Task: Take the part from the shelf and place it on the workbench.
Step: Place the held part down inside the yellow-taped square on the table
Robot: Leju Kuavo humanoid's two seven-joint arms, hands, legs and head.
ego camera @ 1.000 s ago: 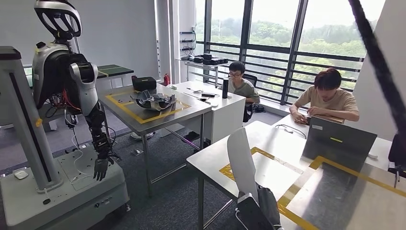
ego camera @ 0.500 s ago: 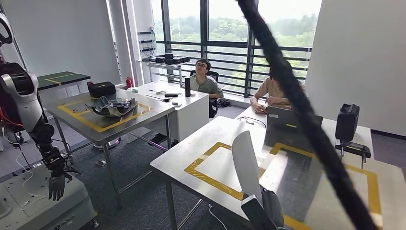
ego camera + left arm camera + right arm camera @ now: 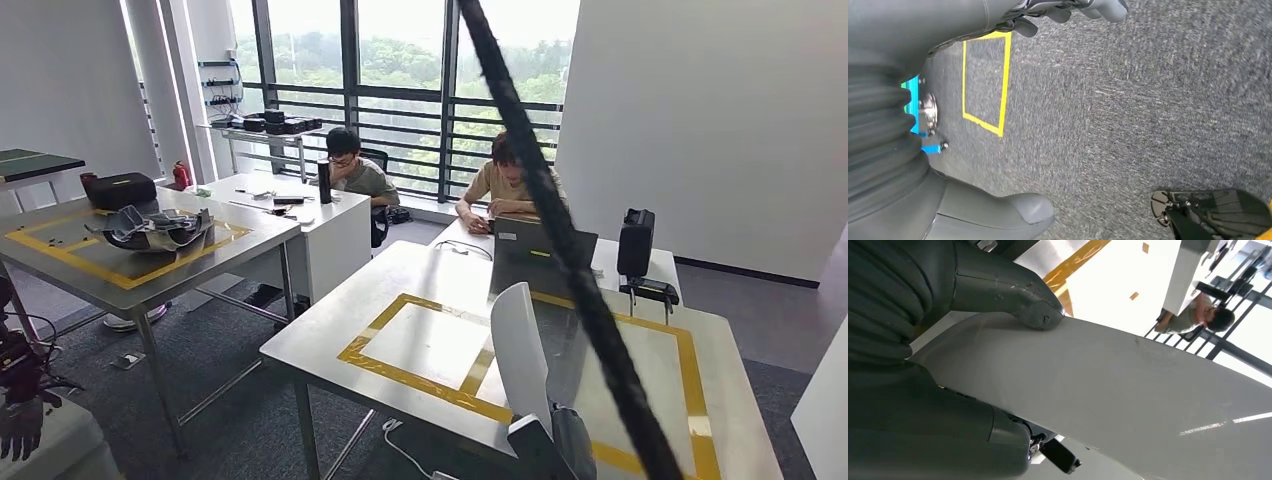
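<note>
The right hand (image 3: 998, 390) grips the white curved part (image 3: 520, 355), holding it upright above the near edge of the bench (image 3: 330, 345) — off the shelf, not yet set down. The left hand (image 3: 1068, 10) hangs loose and unburdened over the carpet.

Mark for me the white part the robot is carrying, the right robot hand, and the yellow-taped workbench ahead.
white part (image 3: 520, 350), head view, middle of the upright panel.
right robot hand (image 3: 1013, 295), right wrist view, thumb pressing on the part.
workbench (image 3: 340, 330), head view, bare surface near its left edge.
</note>
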